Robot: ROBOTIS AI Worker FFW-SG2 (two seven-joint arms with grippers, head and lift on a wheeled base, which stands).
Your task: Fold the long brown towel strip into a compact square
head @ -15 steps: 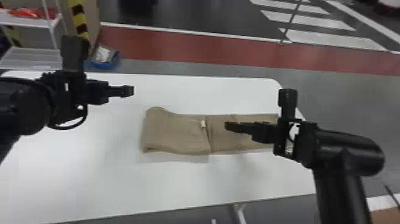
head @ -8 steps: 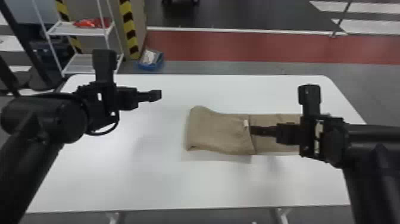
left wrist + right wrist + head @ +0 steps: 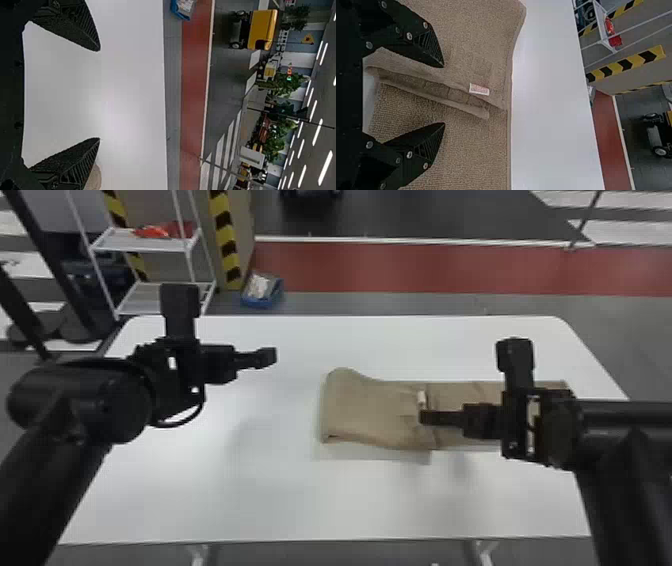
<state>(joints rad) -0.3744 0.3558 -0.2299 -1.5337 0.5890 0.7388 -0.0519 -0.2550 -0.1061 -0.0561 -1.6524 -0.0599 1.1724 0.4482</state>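
The brown towel (image 3: pixel 370 410) lies on the white table right of centre, its left part folded over onto the rest, with a small white tag at the folded-over end. My right gripper (image 3: pixel 425 417) is above that end; in the right wrist view the right gripper (image 3: pixel 443 95) stands open, the towel (image 3: pixel 474 142) and its layered edge showing between the fingers. My left gripper (image 3: pixel 267 357) is over the table to the left of the towel. Seen from its wrist, the left gripper (image 3: pixel 100 95) is open with nothing between its fingers; a bit of towel (image 3: pixel 93 178) appears beside one finger.
The white table (image 3: pixel 280 500) has bare surface in front of the towel and to its left. Beyond the far edge stand a white wire shelf (image 3: pixel 150 242) and a blue bin (image 3: pixel 262 290) on the floor.
The head view has swung to the left, so table, towel and arms sit farther right in it. The towel keeps its shape, and both arms have moved over the table.
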